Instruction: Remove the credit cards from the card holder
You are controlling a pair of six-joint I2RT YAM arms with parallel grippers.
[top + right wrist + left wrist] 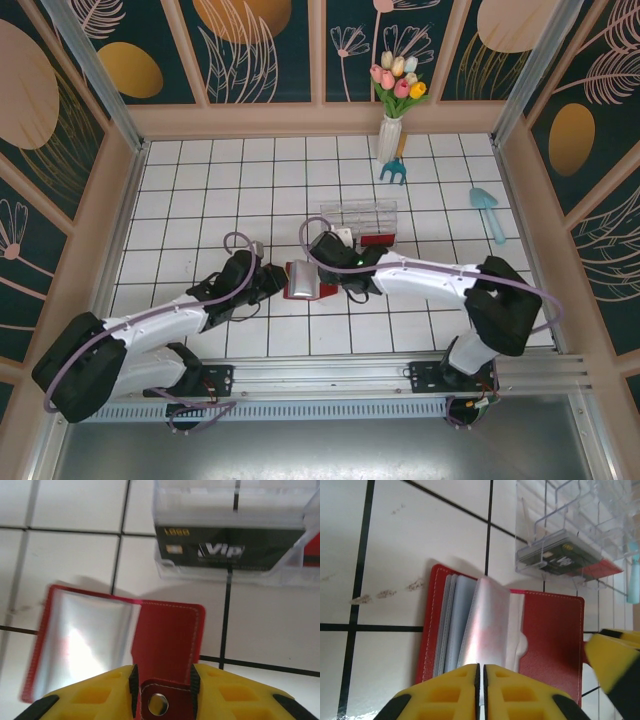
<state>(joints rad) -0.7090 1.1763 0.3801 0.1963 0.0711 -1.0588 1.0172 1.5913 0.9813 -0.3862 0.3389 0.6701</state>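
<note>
Tightly, both grippers pinch the card holder

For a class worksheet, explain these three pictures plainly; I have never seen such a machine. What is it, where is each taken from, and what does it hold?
Two robot arms are bolted to a tiled table. One picture looks down from above; the other two come from a camera on each wrist, so the yellow fingers are the arms' own. The left hand pinches a clear sleeve of the open red card holder; the right hand has its snap tab between its fingers. Behind stand a clear box of cards, a vase of tulips and two blue tools.
</note>
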